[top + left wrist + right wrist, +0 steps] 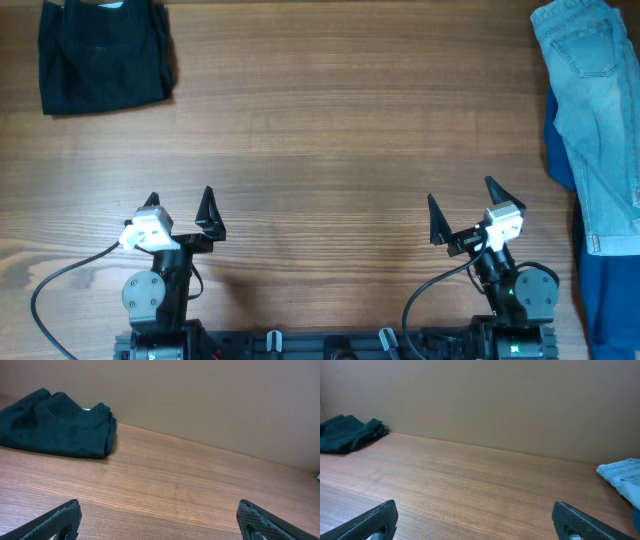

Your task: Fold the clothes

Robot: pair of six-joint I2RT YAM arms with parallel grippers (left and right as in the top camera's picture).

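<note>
L gripper [179,195] and R gripper [460,190] sit highest under the overhead cam, at the near table edge, L and R of centre. Both spread wide, nothing between the fingers, no cloth touched. Wrist cams agree: the black fingertips frame only bare wood.

Wooden table [320,130]: fills the view, grain running L-R.

Royal-blue garment [605,300]: along the R edge, partly cut off by the frame, showing beside and below the denim.

Light-blue denim shorts [595,110]: far-R corner, stretching toward the near side along the R edge, lying over the royal-blue garment. Stitched pocket visible near the top. Rumpled, not folded. Well apart from the R gripper. R wrist cam catches only one corner [622,472] at far R.

Black garment [100,50]: far-L corner, folded in a rough square, well apart from the L gripper.
</note>
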